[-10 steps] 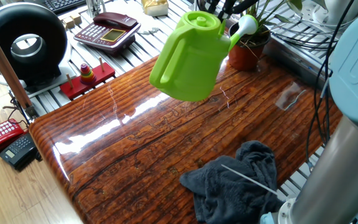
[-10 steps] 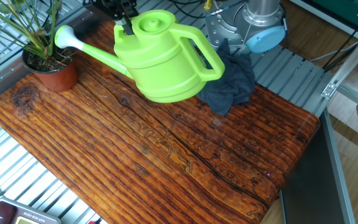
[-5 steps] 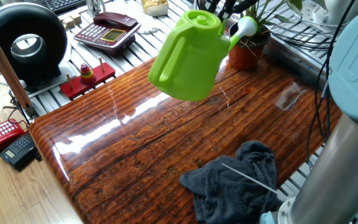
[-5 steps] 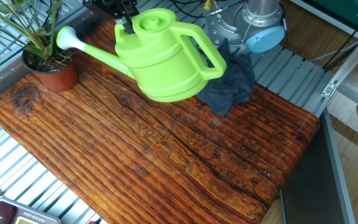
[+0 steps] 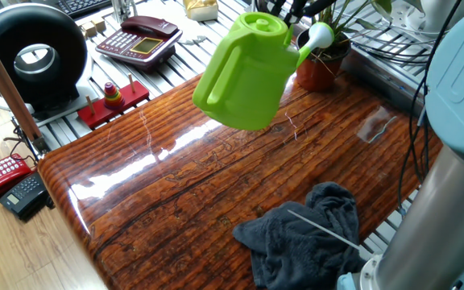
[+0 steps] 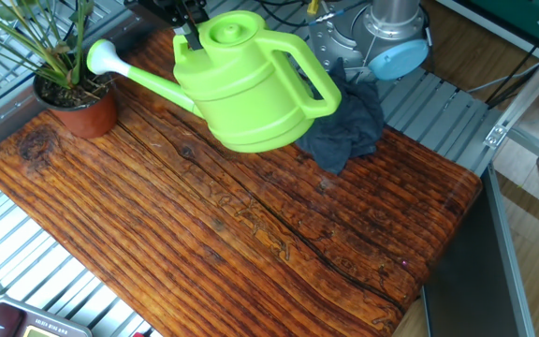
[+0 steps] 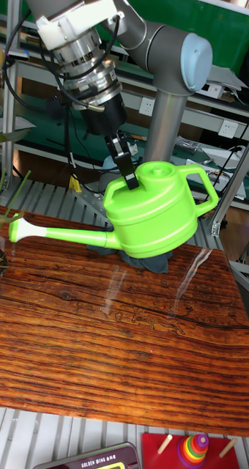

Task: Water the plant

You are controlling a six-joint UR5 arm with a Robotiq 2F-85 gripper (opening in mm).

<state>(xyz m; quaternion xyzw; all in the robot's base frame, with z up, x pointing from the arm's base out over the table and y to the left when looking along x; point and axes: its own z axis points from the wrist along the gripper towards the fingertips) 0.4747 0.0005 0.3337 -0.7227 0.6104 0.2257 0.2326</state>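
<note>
A bright green watering can [image 5: 244, 72] [image 6: 246, 89] [image 7: 150, 209] hangs above the wooden table, held at its top rim near the lid by my gripper [image 7: 127, 170] [image 6: 187, 33], which is shut on it. The can tips spout-down, and its white rose [image 6: 101, 58] [image 5: 319, 34] [image 7: 18, 229] hovers at the plant. The plant [image 6: 54, 56] [image 5: 329, 40] has thin green leaves in a terracotta pot [image 6: 78, 108] [image 5: 319, 71] at the table's corner. In the tall fixed view only some leaves and part of the pot show at the left edge.
A dark grey cloth [image 5: 308, 238] [image 6: 344, 117] lies crumpled on the table near the arm's base [image 6: 391, 37]. Off the table stand a red phone [image 5: 139, 39], a red toy block [image 5: 113, 101], a black ring device [image 5: 31, 52] and wire racks [image 5: 393, 40].
The can has tipped and shifted very slightly, its rose edging a touch nearer the plant. Nothing else has moved.
</note>
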